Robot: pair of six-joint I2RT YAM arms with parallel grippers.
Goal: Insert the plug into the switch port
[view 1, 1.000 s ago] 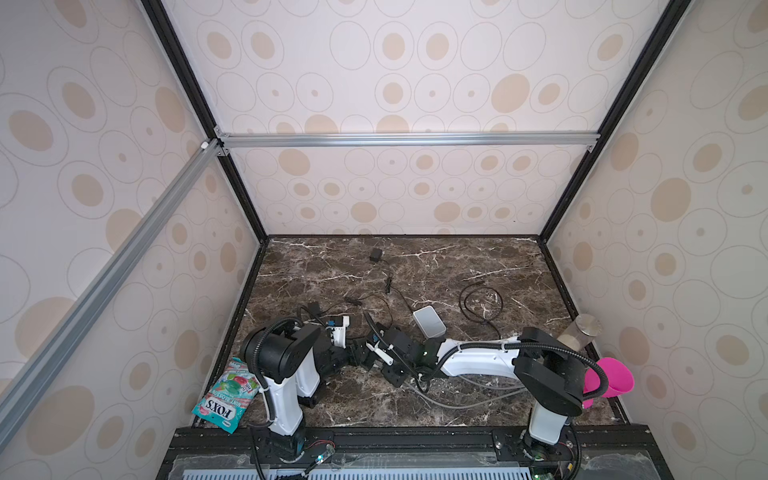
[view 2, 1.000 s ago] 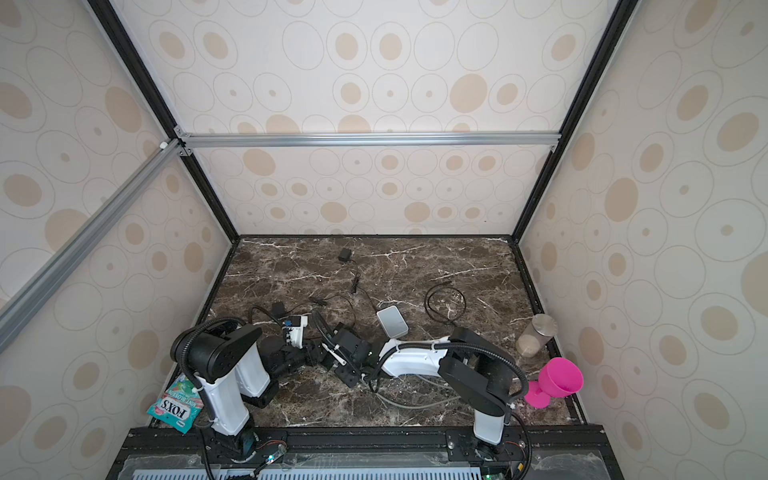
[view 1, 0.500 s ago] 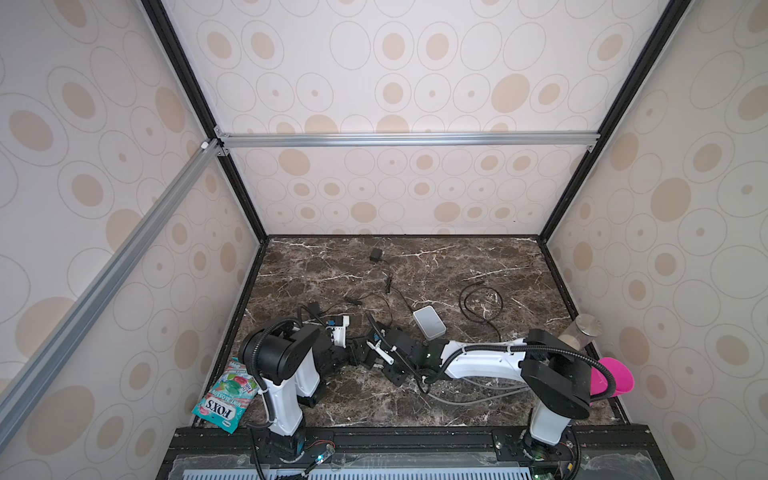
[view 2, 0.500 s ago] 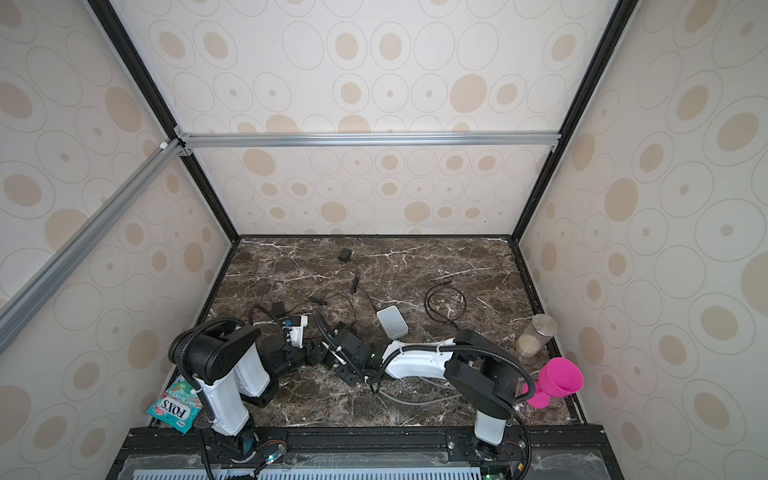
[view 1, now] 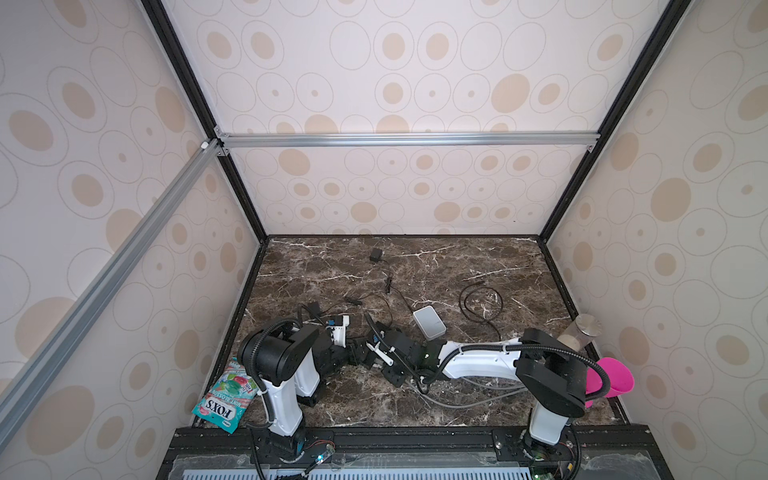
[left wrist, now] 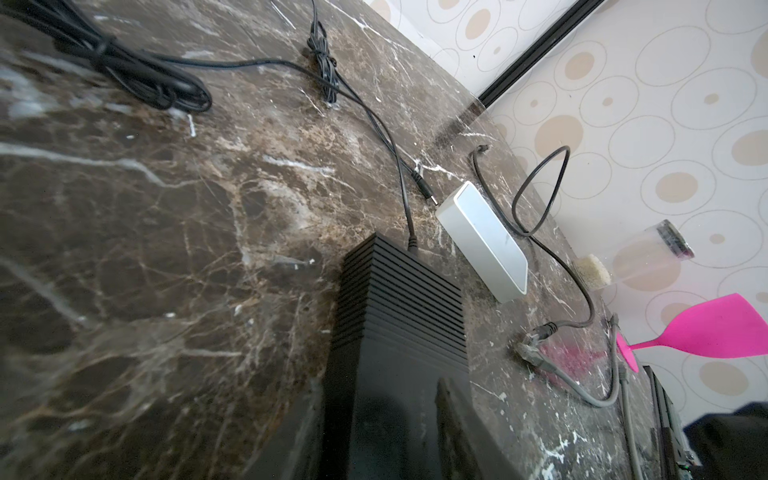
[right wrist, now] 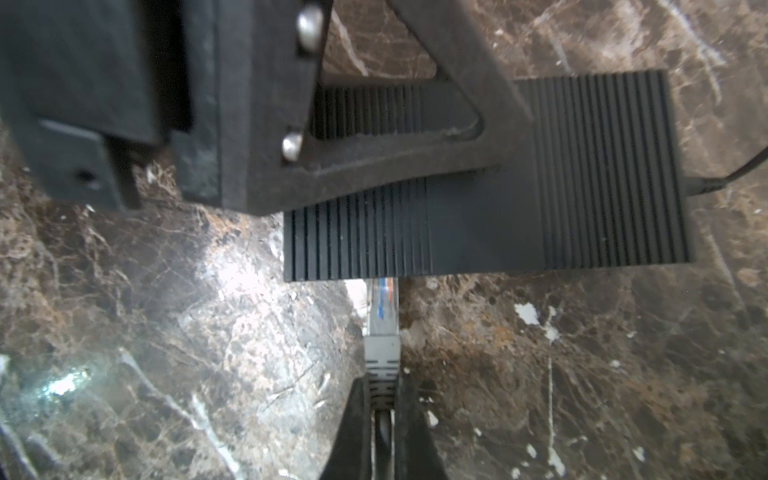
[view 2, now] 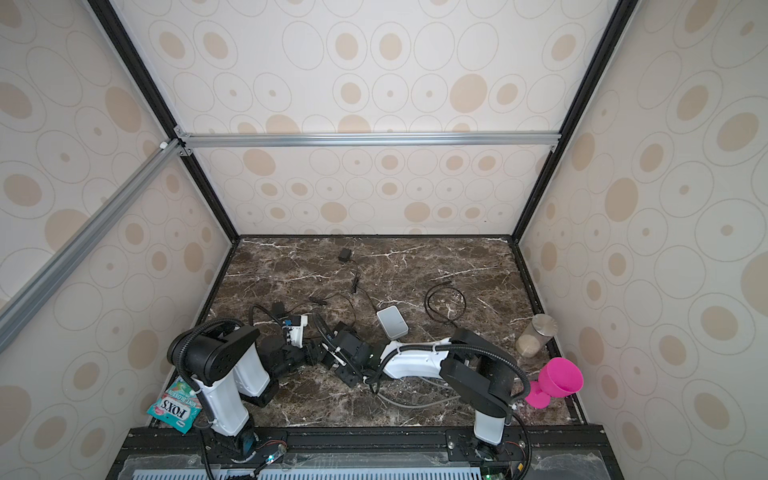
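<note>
plug point(right wrist: 382, 307) | pinched in right hand point(right wrist: 382, 388) | tip at switch point(right wrist: 540, 208) edge

Bare tabletop point(view 1: 457, 257) at back; switch point(left wrist: 399, 307), white box point(view 1: 429, 327), cable loop point(view 1: 481, 305) nearer.

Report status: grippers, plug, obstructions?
Left gripper shut on switch, bracing it. Right gripper shut on plug boot. Plug nose at switch port edge, full seating not visible. Nothing blocking seen.

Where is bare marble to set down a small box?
Bare: the far right corner behind the coiled cable; the front strip between the grey cable and the table edge. Crowded: centre-left, around the switch and white box.
</note>
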